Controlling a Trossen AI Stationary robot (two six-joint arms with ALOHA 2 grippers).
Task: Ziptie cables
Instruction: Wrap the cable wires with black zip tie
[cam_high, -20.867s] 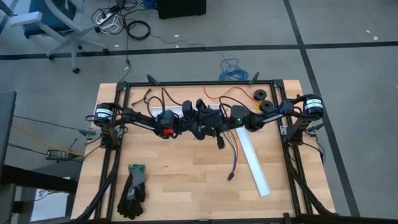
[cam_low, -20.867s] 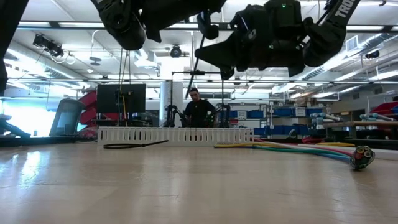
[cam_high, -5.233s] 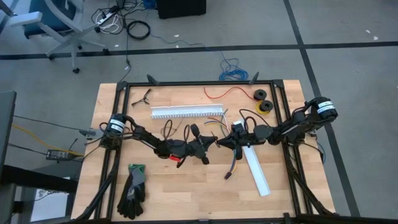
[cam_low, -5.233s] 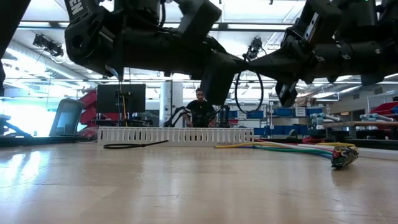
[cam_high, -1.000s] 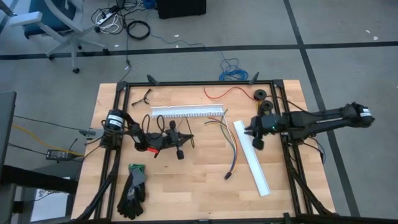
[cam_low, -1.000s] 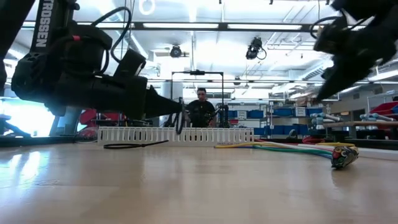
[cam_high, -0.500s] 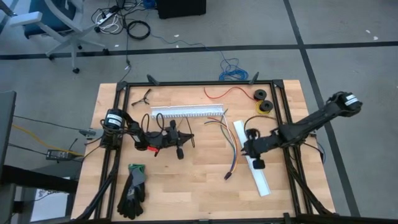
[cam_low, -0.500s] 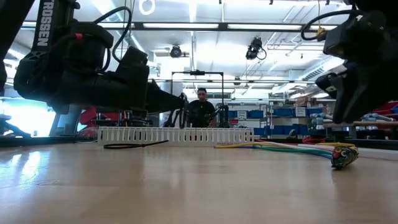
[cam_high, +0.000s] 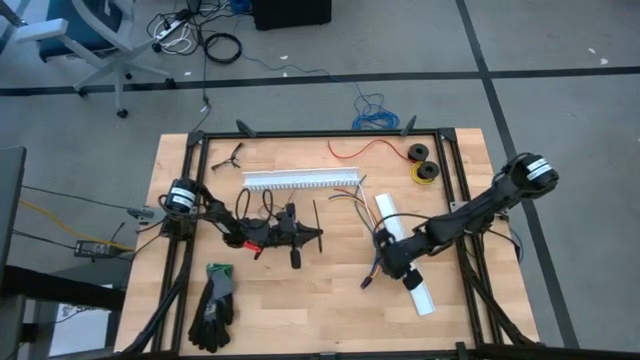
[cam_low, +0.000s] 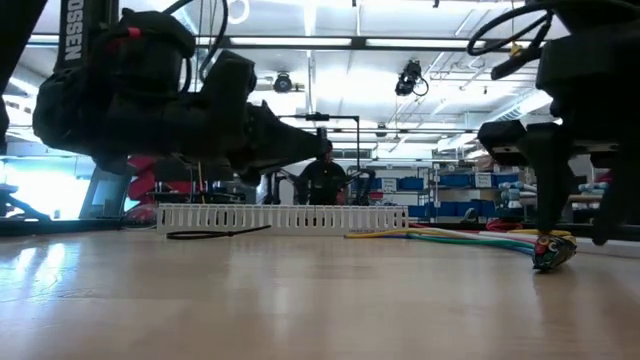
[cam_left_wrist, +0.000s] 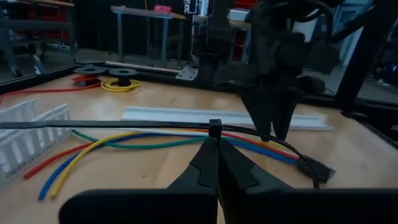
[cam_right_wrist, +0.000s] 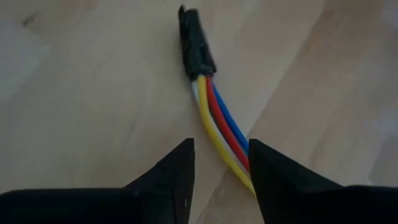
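Lying loose on the wooden table (cam_high: 320, 300), multicoloured cables (cam_right_wrist: 217, 127) end in a dark connector (cam_right_wrist: 194, 42); right gripper (cam_right_wrist: 221, 165) parted, straddling them, empty; left gripper (cam_left_wrist: 214, 146) pinches a black ziptie (cam_left_wrist: 124, 125).

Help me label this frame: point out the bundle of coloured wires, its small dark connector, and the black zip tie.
Bundle of coloured wires (cam_right_wrist: 219, 127), right wrist view, on the red strand.
Small dark connector (cam_right_wrist: 194, 41), right wrist view, mid-body.
Black zip tie (cam_left_wrist: 215, 127), left wrist view, its head.
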